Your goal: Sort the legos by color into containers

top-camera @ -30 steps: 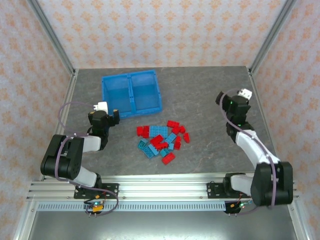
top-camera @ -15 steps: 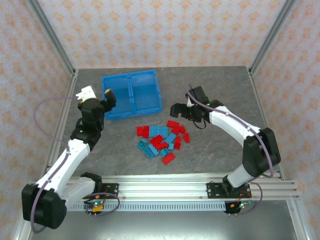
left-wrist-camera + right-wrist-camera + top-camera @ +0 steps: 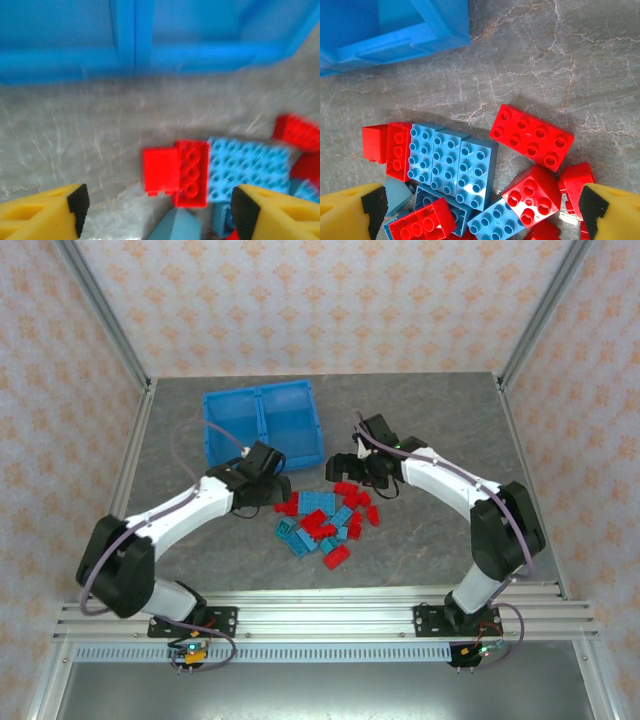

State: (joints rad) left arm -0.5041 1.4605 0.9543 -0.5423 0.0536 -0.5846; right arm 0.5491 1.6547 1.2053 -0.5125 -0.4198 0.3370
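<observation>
The legos (image 3: 325,518) lie in a loose pile of red and light blue bricks on the grey table, in front of the blue bin (image 3: 262,425). No bricks show in either of its two compartments. My left gripper (image 3: 272,488) hangs open at the pile's left edge. In the left wrist view its fingers (image 3: 77,202) straddle two red bricks (image 3: 175,170) next to light blue bricks (image 3: 247,167). My right gripper (image 3: 350,472) is open over the pile's far side. In the right wrist view it spans a row of blue bricks (image 3: 452,162) and a red two-by-two brick (image 3: 532,195). A longer red brick (image 3: 532,136) lies beyond.
The bin's near wall (image 3: 135,55) stands just beyond the left gripper, and its right front corner (image 3: 395,30) is close to the right gripper. Bare grey table (image 3: 440,420) extends right of the bin. Metal frame posts edge the table.
The left arm has swung from beside the bin's left side down to the pile's left edge. The right gripper has shifted slightly left, closer to the pile's far side.
</observation>
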